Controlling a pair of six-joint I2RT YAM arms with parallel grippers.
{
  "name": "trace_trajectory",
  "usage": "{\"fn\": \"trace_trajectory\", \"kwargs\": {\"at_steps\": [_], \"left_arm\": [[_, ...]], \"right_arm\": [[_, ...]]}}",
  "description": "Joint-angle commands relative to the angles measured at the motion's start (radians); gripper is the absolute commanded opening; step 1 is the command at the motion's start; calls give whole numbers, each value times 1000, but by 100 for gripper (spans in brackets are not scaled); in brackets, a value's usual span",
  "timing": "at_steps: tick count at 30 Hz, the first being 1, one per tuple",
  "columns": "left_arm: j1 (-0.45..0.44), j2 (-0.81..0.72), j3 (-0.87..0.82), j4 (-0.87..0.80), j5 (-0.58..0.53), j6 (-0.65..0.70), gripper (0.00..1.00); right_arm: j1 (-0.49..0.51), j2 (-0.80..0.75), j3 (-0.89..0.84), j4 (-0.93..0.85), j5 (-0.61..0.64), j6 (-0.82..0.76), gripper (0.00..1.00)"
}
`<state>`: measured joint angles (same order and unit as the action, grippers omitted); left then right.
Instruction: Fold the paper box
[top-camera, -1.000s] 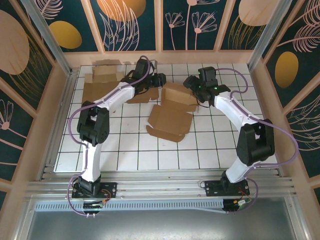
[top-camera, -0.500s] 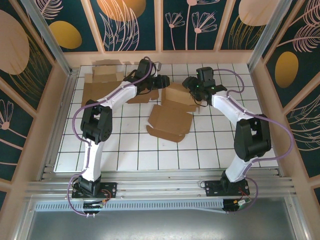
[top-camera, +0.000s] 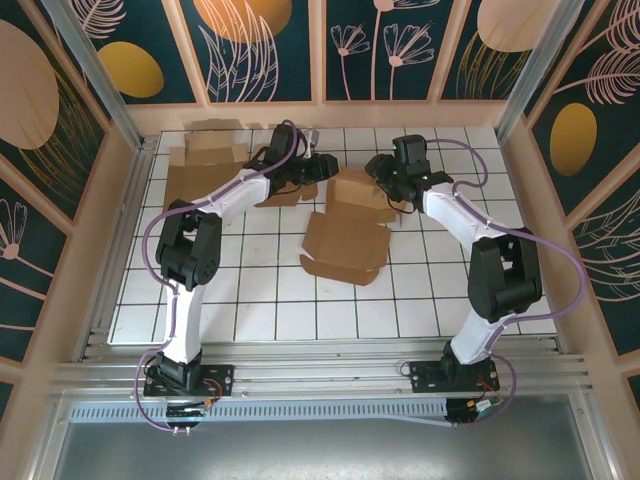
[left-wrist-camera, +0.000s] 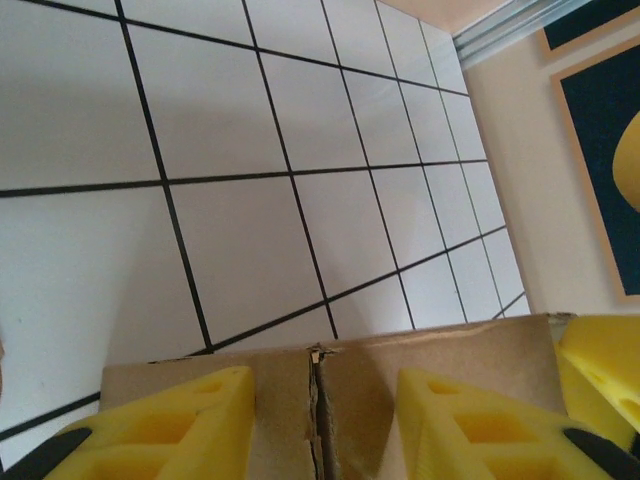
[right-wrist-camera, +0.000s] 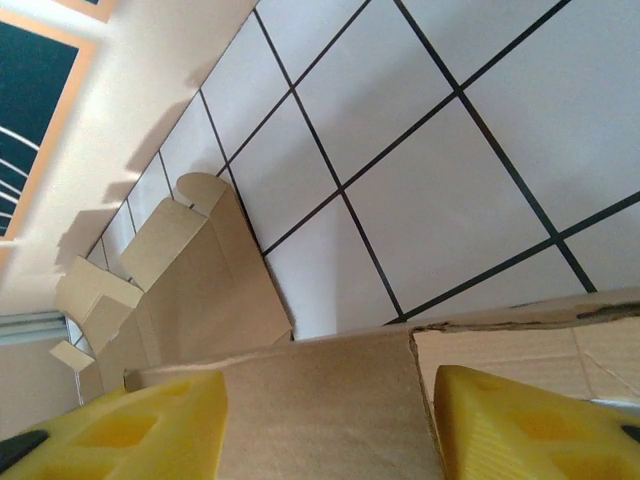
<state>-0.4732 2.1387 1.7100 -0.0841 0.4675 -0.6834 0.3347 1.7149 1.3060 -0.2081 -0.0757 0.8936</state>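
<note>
While the paper box sits a little toward 12 o'clock from the middle of the table, both arms reach to its far end. I judge the folding to be about halfway. The far part, at 12 o'clock, has walls that stand up like a shallow tray, but the big flap at 6 o'clock lies open on the tiles and is not yet closed over.

The left gripper is at the 10 o'clock corner of the box. Its yellow fingers stand partly apart over a cardboard wall with a seam in it, and they pinch nothing. The right gripper is at the 1 o'clock corner, its jaws also partly apart over another wall, and I see nothing held.

What is left, I think, is to press these walls into place, tuck the small tabs and bring the flap over. Other flat cardboard lies at 10 o'clock on the table.
</note>
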Motion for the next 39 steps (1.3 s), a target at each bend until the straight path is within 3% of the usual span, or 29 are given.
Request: {"fn": "trace_trajectory", "kwargs": {"at_steps": [1,6,10,14,17,20,28,35,39], "left_arm": [[-12,-51,-33,36,56,-47,41],[-12,-41,-26,-1,25,-30,42],[-12,-39,-22,0,30,-33,42],[-12,-42,-22,-4,30,-32,42],[-12,-41,-22,-14,28,-24,42],[-12,-39,-26,-20,23,-19,42],[-12,-37,-24,-28,53,-17,42],[-12,-35,-16,-47,54,-2,42],[-12,-31,-10,-52,56,2,42]], "right_arm": [[7,-18,-6,8,20,-26,63],[6,-147,-107,24,33,-98,71],[3,-311,-282,79,74,-107,73],[-3,-437,-501,205,86,-87,71],[-10,-463,-683,427,-5,-95,68],[-13,-410,-758,571,0,-65,63],[-22,-183,-680,696,153,-62,60],[-22,-55,-646,771,276,-39,62],[-25,-5,-641,827,267,-54,67]]}}
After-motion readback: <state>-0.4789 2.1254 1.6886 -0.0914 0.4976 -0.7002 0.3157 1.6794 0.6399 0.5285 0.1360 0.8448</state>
